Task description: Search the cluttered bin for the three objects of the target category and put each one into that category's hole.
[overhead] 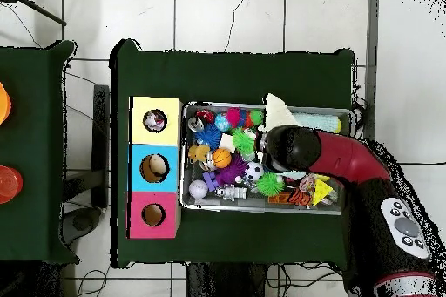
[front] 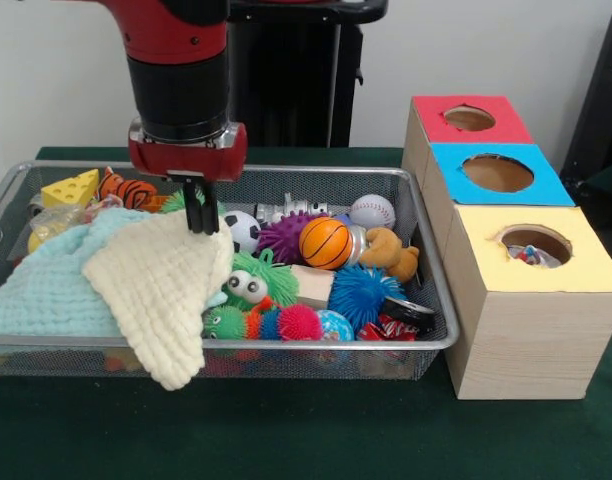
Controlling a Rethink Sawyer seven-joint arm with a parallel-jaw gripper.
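The wire mesh bin (front: 316, 171) holds many toys and also shows in the overhead view (overhead: 261, 210). My gripper (front: 202, 222) stands over the bin's left half, shut on the top corner of a cream knitted cloth (front: 161, 290) that drapes over the bin's front rim. A pale blue knitted cloth (front: 41, 290) lies under it. A crinkly clear wrapper (front: 48, 222) shows at the far left, below a yellow cheese toy (front: 71, 188). The yellow-topped hole (front: 535, 244) has a multicolour printed wrapper (front: 529, 256) inside. In the overhead view the arm's end (overhead: 287, 145) hides the gripper.
Spiky rubber balls, a basketball (front: 325, 243), a soccer ball (front: 242, 230), a baseball (front: 372, 211) and a green big-eyed toy (front: 251, 283) fill the bin's right half. The blue-topped hole (front: 498, 172) and red-topped hole (front: 469, 118) lie behind the yellow one.
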